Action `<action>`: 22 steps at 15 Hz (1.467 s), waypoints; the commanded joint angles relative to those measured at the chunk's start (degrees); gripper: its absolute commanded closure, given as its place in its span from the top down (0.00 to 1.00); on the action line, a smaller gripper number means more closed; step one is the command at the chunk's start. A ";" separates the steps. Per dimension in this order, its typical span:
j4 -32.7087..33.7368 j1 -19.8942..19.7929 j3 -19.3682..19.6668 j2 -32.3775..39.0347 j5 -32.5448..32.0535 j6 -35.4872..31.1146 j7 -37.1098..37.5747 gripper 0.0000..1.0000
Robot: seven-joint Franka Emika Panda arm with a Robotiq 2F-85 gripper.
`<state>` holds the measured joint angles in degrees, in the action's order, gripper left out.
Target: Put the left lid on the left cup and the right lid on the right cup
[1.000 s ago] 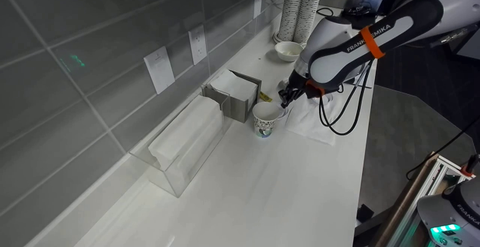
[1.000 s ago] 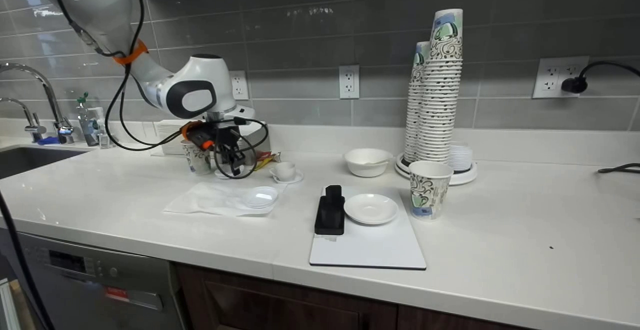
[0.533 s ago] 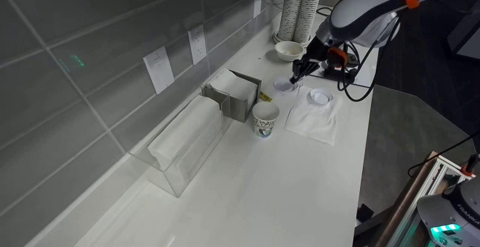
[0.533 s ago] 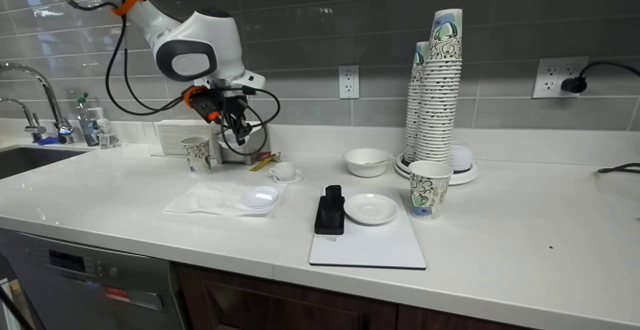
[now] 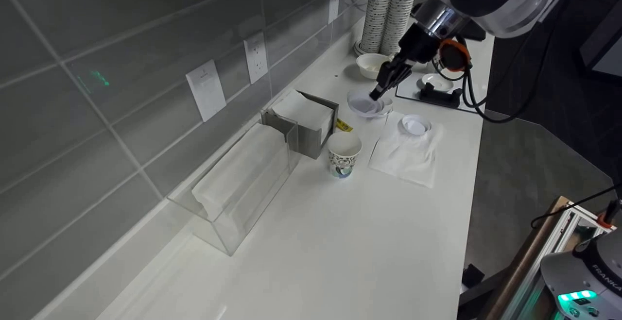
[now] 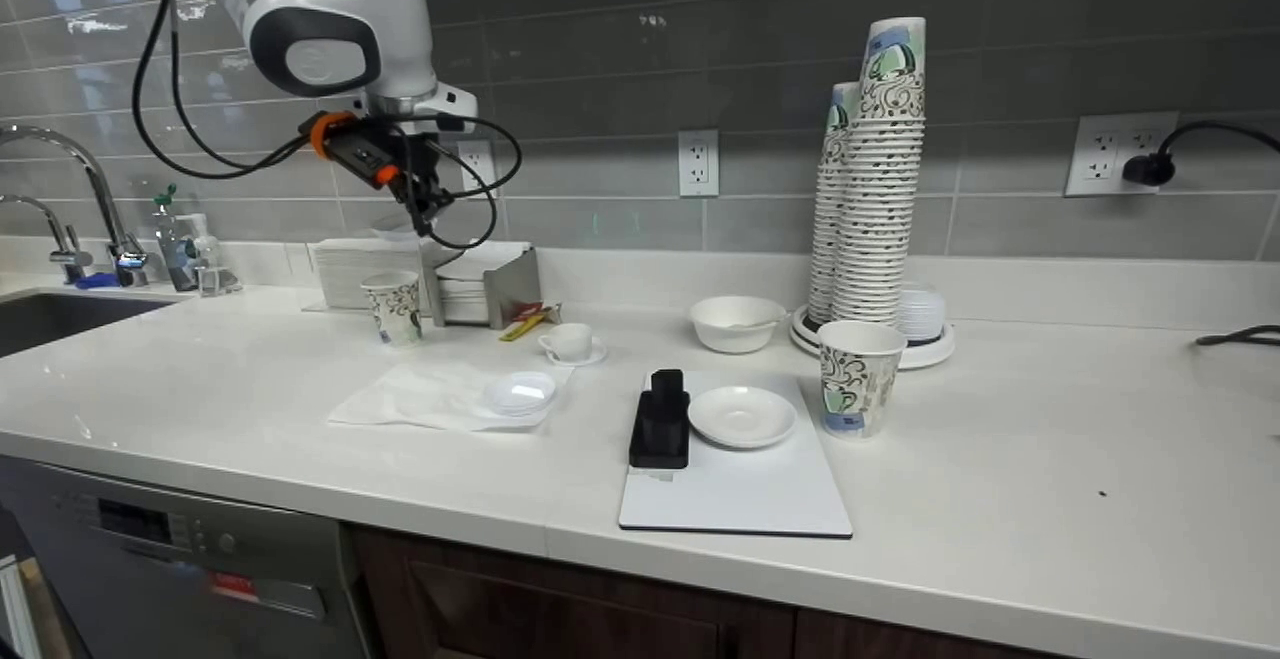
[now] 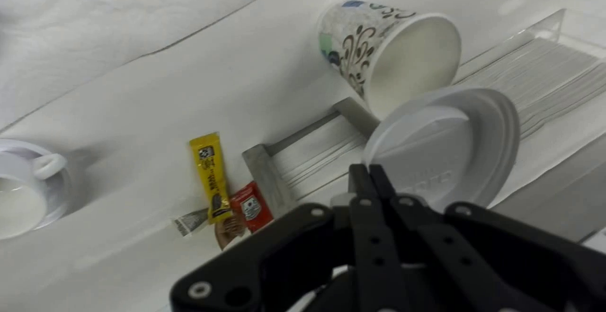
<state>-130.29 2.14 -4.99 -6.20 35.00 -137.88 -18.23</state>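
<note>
Pinching a plastic lid (image 7: 440, 151) by the rim in the Robotiq gripper (image 7: 370, 172), clamping it between nearly touching fingertips (image 7: 360, 182) and holding it tilted in midair, not far from the patterned paper cup (image 5: 342, 160) by the napkin holder (image 6: 512, 289). Also spotting what looks like a second lid (image 6: 520, 394) on the paper napkin (image 6: 410, 397), washing out in glare.

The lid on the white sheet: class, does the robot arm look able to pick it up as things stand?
Probably not yet: the gripper holds another lid, which it would likely have to release first. Otherwise the resting lid lies uncovered on the white sheet.
</note>
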 commanded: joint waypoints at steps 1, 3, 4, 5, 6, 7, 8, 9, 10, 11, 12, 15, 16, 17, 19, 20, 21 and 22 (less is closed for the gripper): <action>-1.09 3.20 0.17 -0.80 0.93 0.45 -1.86 0.00; -1.64 4.47 -0.33 -0.38 0.47 -1.08 -1.14 0.00; -1.75 5.05 -0.46 -0.11 0.80 -1.20 -1.30 0.00; -1.99 5.54 -0.76 0.34 0.48 -1.98 -0.83 0.00; -2.19 5.93 -0.93 0.58 0.45 -2.20 -0.66 0.00; -2.55 6.28 -1.25 1.00 -0.12 -3.09 -0.22 0.00; -2.85 6.54 -1.58 1.52 -0.72 -4.29 0.22 0.00; -3.01 6.70 -1.79 1.93 -1.07 -5.01 0.53 0.00; -3.22 6.82 -1.98 2.52 -1.39 -6.05 0.97 0.00; -3.56 6.90 -2.16 2.86 -1.69 -7.24 1.39 0.00; -3.91 6.87 -2.32 3.26 -1.90 -8.61 1.88 0.00; -4.29 6.61 -2.55 4.60 -2.62 -11.42 3.14 0.00; -4.41 6.51 -2.52 4.96 -2.91 -12.21 3.66 0.00; -4.48 6.41 -2.49 5.31 -3.13 -12.74 4.14 0.00; -4.54 6.22 -2.43 5.83 -3.20 -12.97 5.08 0.00; -4.58 6.13 -2.44 6.08 -3.58 -13.18 5.78 0.00; -4.54 6.09 -2.45 6.30 -3.71 -13.27 6.26 0.00; -4.44 6.08 -2.47 6.36 -3.53 -13.51 6.57 0.00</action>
<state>-134.59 8.38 -7.28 -0.41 33.18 -150.03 -14.50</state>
